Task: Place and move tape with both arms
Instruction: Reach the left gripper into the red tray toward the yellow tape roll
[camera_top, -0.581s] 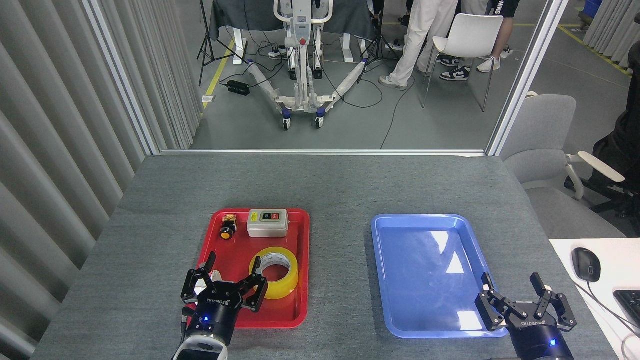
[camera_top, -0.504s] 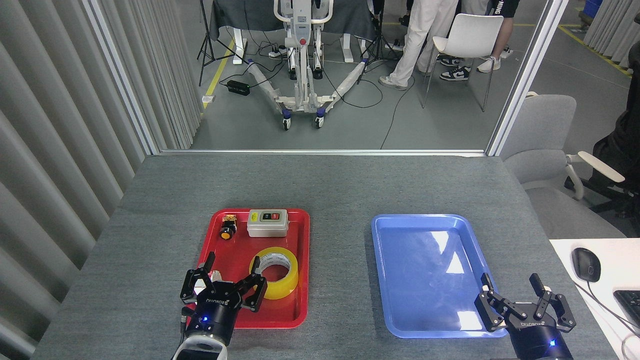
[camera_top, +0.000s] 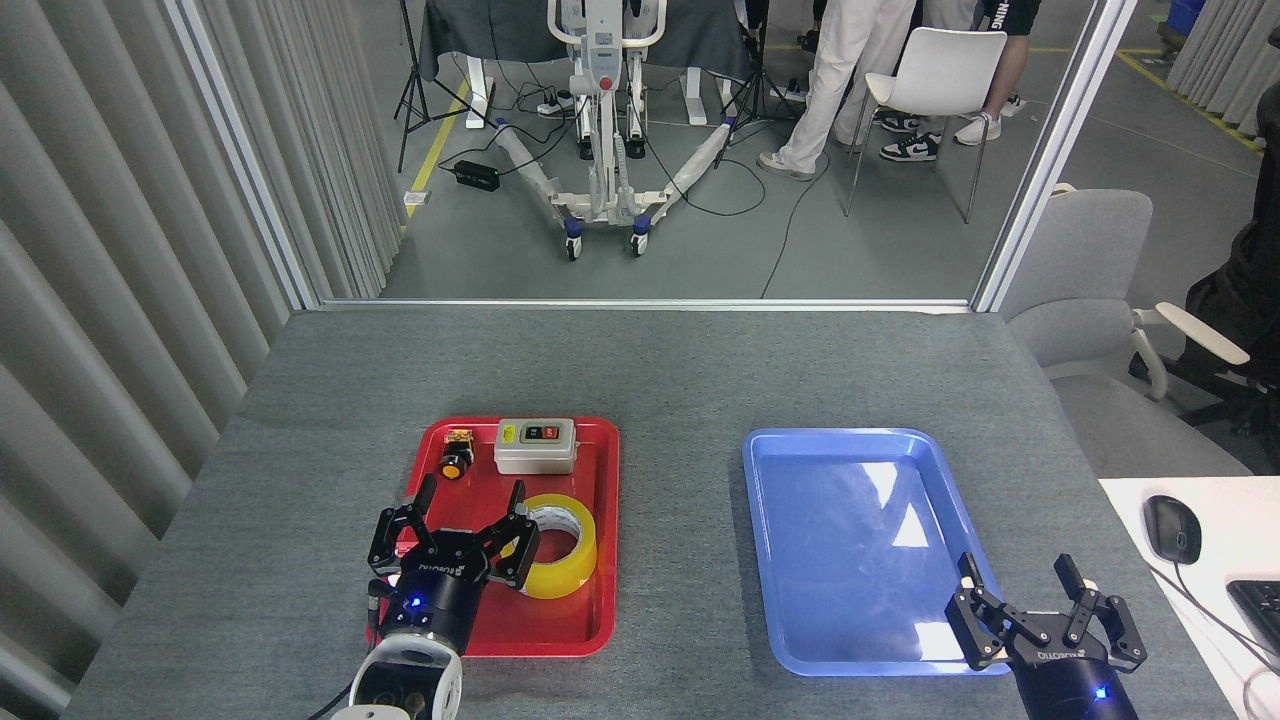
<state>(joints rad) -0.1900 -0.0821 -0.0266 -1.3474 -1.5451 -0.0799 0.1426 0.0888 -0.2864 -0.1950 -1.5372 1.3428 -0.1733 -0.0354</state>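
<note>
The tape (camera_top: 562, 546), a wide yellow roll with a white printed core, lies flat in the near right part of the red tray (camera_top: 600, 560). My left gripper (camera_top: 470, 490) hovers open over the tray just left of the roll, and its right finger overlaps the roll's left edge in this view. My right gripper (camera_top: 1015, 572) stands open at the near right corner of the blue tray (camera_top: 850, 540), holding nothing.
At the far end of the red tray sit a grey switch box (camera_top: 535, 445) and a small orange button part (camera_top: 455, 465). A white desk with a mouse (camera_top: 1172, 529) and keyboard is at the right. Chairs and people's legs are beyond the table.
My left gripper has moved forward and slightly right, closer to the tape roll. My right gripper has come down a little.
</note>
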